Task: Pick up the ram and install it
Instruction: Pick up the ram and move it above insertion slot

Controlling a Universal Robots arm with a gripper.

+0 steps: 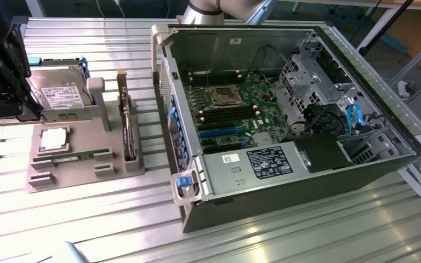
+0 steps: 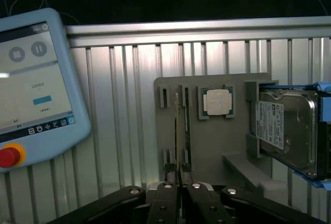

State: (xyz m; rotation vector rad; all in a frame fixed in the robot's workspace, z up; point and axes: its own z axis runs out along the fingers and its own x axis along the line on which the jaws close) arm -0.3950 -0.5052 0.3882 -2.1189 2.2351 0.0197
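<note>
My gripper (image 2: pixel 178 189) hangs over the grey tray (image 1: pixel 72 183) that sits on the ribbed metal table (image 1: pixel 269 241), at the exterior view's left. My two fingers (image 2: pixel 164 203) are pressed close together, tips almost meeting, closed on the ram.

A second ram (image 1: pixel 66 158) stands on its long edge in a pair of slotted blocks on the tray, on the tray's nearer side in the exterior view. In the wrist view the held ram's thin edge runs in a straight line away from my fingertips. In the exterior view my gripper shows over by the hard drive (image 1: pixel 61 90), holding the ram.

The same tray carries more parts. A square silver processor chip (image 1: pixel 53 139) lies flat in its frame between the second ram and the hard drive. The hard drive is propped at a tilt in blue rails. A dark expansion card (image 1: pixel 125 126) stands upright along the tray's edge nearest the computer case (image 1: pixel 371 71).

The case lies on its side with the panel off, at the exterior view's right. Inside it is the green motherboard (image 1: pixel 258 93), with long black slots (image 1: pixel 225 116) just beside the processor socket (image 1: pixel 220 94).

In the wrist view a light-blue control tablet (image 2: pixel 36 84) with a red button (image 2: pixel 8 157) shows near the tray.
</note>
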